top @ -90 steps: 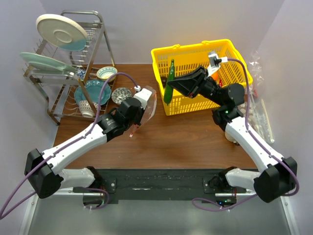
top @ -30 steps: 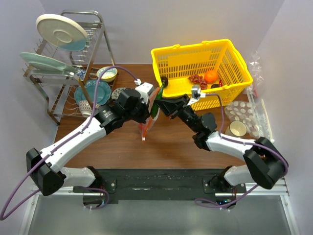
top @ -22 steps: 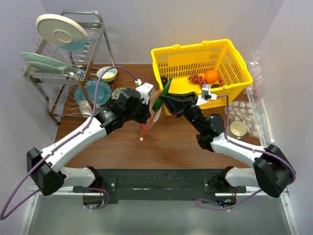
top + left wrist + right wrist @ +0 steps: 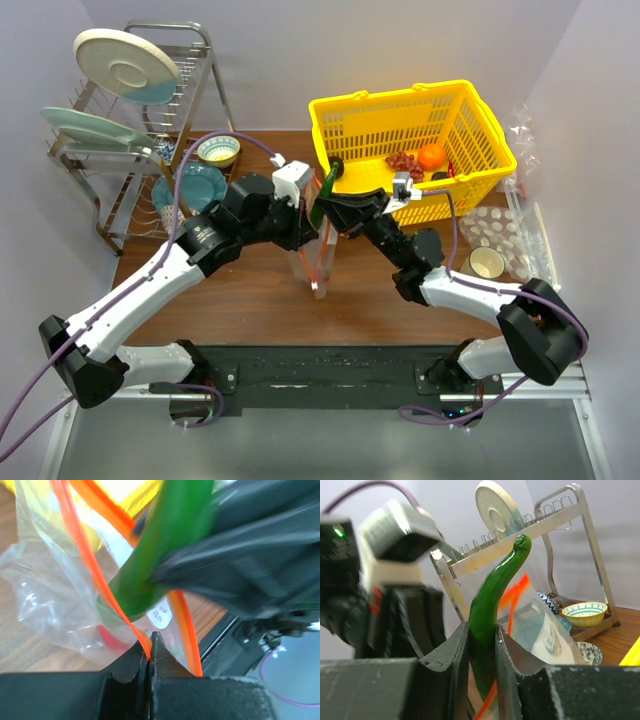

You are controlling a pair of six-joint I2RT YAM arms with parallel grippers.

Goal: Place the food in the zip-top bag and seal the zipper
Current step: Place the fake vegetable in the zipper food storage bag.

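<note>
Centre of table (image 4: pixel 240 300): zip-top bag (image 4: pixel 316 262), clear, hanging mouth-up over the wood; whether its bottom touches the surface cannot be told. Left gripper (image 4: pixel 150 647): jaws clenched on the zipper (image 4: pixel 87 560), pinching one red-orange strip at the bag's mouth. Right gripper (image 4: pixel 481 630), just right of the bag: jaws clamped on the long green vegetable (image 4: pixel 492 590), held steeply tilted. Its lower end sits inside the open mouth, between the two zipper strips.

Far right: yellow basket (image 4: pixel 470 100), holding an orange (image 4: pixel 432 156) and a bunch of dark red grapes (image 4: pixel 404 162), side by side.

Far left: dish rack (image 4: pixel 205 60) with plates (image 4: pixel 125 62).
</note>
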